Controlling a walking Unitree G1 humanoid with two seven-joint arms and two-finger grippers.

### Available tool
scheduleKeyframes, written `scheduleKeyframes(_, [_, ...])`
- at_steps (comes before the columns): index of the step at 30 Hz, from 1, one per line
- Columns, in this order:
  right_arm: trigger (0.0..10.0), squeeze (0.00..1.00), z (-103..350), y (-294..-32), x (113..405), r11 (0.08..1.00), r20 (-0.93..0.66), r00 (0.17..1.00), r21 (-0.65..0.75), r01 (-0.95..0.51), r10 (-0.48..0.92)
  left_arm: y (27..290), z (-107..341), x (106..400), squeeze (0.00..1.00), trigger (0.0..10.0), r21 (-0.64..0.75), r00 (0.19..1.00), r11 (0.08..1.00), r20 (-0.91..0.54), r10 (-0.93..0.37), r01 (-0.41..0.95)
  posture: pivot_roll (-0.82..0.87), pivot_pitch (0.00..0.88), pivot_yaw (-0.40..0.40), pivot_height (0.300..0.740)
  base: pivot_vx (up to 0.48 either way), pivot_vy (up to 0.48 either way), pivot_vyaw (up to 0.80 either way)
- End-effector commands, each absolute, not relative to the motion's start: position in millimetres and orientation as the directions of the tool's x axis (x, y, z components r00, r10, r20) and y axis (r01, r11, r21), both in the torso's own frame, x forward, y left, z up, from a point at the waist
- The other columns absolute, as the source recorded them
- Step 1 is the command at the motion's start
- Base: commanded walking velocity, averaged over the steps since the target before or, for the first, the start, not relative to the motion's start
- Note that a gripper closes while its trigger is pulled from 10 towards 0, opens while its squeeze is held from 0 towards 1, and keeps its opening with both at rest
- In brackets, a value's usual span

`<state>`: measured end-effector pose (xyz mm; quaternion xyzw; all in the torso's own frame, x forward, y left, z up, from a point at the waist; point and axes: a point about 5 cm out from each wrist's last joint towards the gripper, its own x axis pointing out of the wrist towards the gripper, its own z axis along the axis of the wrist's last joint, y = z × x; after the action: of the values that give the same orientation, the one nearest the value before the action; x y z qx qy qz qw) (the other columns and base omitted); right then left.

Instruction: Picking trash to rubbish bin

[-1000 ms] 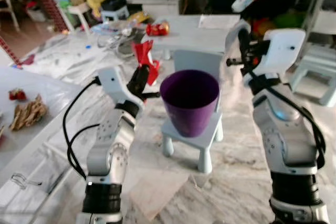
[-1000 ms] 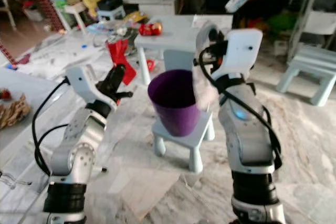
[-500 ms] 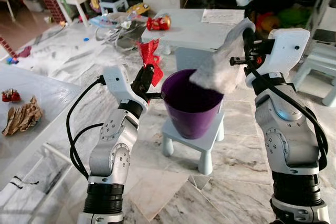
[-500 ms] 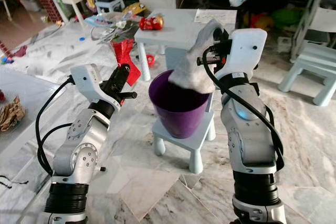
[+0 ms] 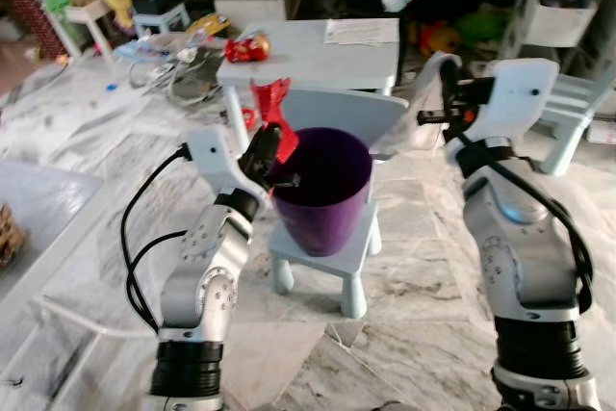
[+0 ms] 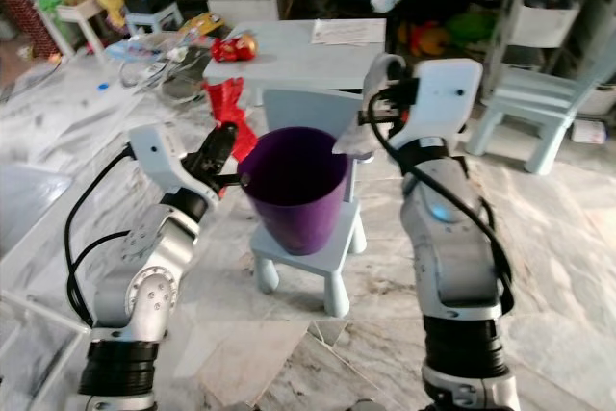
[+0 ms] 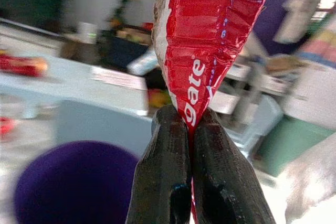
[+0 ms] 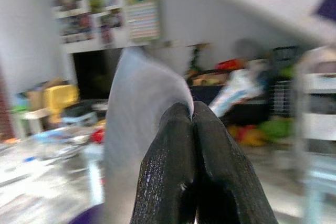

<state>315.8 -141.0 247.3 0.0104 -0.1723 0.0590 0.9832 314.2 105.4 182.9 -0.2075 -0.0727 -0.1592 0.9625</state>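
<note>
Glossy crinkled red wrapper (image 7: 202, 40), matt purple bin (image 5: 320, 190) — probably plastic

Both arms raised forward, left claw (image 7: 190, 124) and right claw (image 8: 192, 111) apparently pinched closed

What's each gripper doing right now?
Left gripper: shut on red toothpaste wrapper.
Right gripper: shut on white plastic bag.

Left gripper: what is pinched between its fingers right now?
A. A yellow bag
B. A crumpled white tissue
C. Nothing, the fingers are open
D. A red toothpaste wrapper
D. The left wrist view shows the left gripper with its black fingers closed on a red toothpaste wrapper with white lettering, above the purple bin.
</note>
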Motion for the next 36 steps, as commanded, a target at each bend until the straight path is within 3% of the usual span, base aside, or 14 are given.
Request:
scheduleKeyframes(1, [10.0,0.0,249.8,-141.3,314.5,0.993,0.351,0.93,0.002,-0.12,0.112,103.4,186.9,313.1,0.0,10.0,-0.359,0.932,0.865,0.221,-0.286,0.35,-0.08,0.093,0.086,0.74,0.0,0.0,-0.46])
scheduleKeyframes(6, [10.0,0.0,250.1,-140.5,313.9,0.992,0.356,0.927,-0.005,-0.123,0.117,104.2,187.2,312.8,0.0,10.0,-0.353,0.931,0.866,0.225,-0.289,0.354,-0.08,0.094,0.089,0.74,0.179,0.0,0.0])
scheduleKeyframes(24, [10.0,0.0,248.9,-141.4,313.0,0.993,0.356,0.928,-0.001,-0.115,0.108,105.7,186.1,313.9,0.0,10.0,-0.342,0.938,0.878,0.205,-0.28,0.336,-0.08,0.104,0.095,0.74,0.462,0.0,0.0])
scheduleKeyframes(36, [10.0,0.0,247.3,-139.2,312.2,0.991,0.352,0.927,-0.016,-0.133,0.13,113.2,181.6,317.4,0.0,10.0,-0.32,0.961,0.911,0.178,-0.211,0.26,-0.08,0.099,0.091,0.74,0.02,0.0,0.0])
